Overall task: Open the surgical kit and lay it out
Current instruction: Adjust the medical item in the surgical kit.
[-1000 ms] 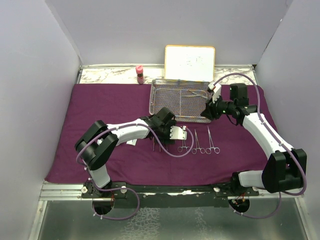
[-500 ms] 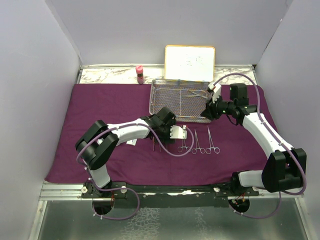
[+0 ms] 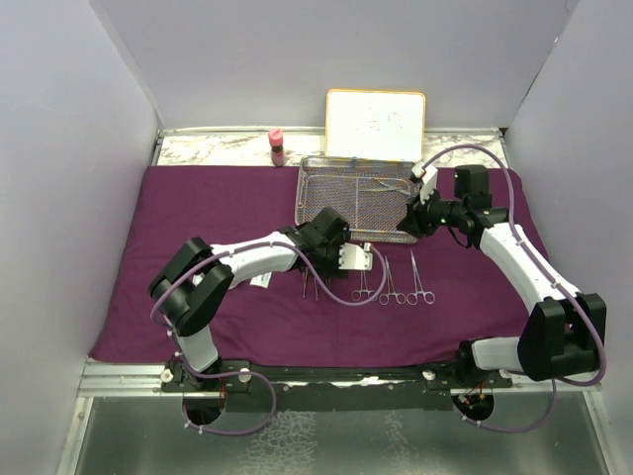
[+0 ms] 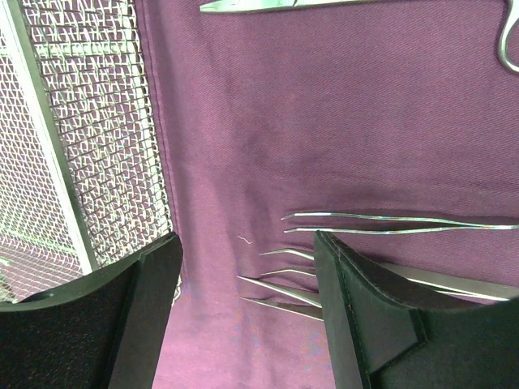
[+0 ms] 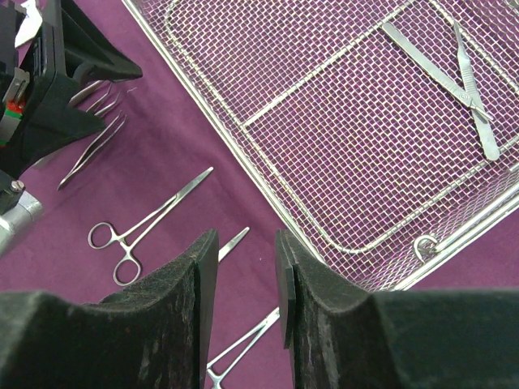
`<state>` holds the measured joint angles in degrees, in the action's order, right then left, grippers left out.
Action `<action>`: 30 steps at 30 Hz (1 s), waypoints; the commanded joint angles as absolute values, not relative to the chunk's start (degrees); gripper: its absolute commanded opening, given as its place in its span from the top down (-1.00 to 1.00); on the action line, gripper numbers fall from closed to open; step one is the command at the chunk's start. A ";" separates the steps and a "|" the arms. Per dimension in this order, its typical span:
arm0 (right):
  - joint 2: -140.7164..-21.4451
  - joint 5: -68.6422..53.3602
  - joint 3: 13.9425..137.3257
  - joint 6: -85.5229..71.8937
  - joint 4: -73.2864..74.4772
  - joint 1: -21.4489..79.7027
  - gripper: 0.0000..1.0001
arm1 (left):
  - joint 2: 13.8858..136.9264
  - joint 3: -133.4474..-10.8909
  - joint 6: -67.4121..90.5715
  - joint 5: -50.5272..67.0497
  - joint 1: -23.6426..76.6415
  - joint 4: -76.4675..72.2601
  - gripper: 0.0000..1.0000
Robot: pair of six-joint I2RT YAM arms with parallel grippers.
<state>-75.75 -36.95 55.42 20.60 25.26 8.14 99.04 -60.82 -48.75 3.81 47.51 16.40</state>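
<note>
- Change since the earlier view: the left gripper (image 4: 247, 271) had shifted slightly toward the wire-mesh tray (image 3: 300, 194); the right arm and all the instruments lay as before.
- Cloth wrap (image 3: 213, 213): dark purple, spread flat over most of the table (image 3: 213, 148), with a marbled strip left bare along the table's far edge.
- Wire-mesh tray: rectangular and silver, sitting on the cloth wrap at its far edge, right of the middle.
- Tray contents: two slim steel instruments (image 5: 458, 89), crossed over each other near the tray's far right corner.
- Clamps (image 3: 392, 283): three, ring-handled, laid side by side on the cloth between the tray's near edge and the cloth's near edge.
- Forceps (image 4: 381, 223): several fine curved pairs, close together on the cloth just left of the clamps, tips pointing toward the tray.
- Left gripper: jaws wide apart and holding nothing, low over the cloth just off the tray's near edge, with the forceps tips showing between its fingers.
- Right gripper (image 5: 246, 239): jaws parted by a narrow gap and gripping nothing, hovering by the tray's near right corner.
- Whiteboard (image 3: 376, 124): framed, standing at the table's far edge behind the tray.
- Pink-capped bottle (image 3: 277, 146): upright on the bare strip, left of the whiteboard.
</note>
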 commanded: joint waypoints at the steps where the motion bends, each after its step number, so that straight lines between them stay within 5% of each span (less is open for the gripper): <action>1: -76.03 -38.37 55.11 20.48 24.29 7.91 0.31 | 97.57 -63.06 -46.96 6.69 47.90 18.22 -0.38; 8: -75.85 -38.29 55.18 20.26 24.21 7.91 0.31 | 92.94 -61.40 -45.32 15.22 50.37 19.39 -0.38; 30: -75.85 -38.55 55.11 20.30 24.28 7.21 0.31 | 97.93 -58.89 -46.91 12.41 54.58 18.72 -0.38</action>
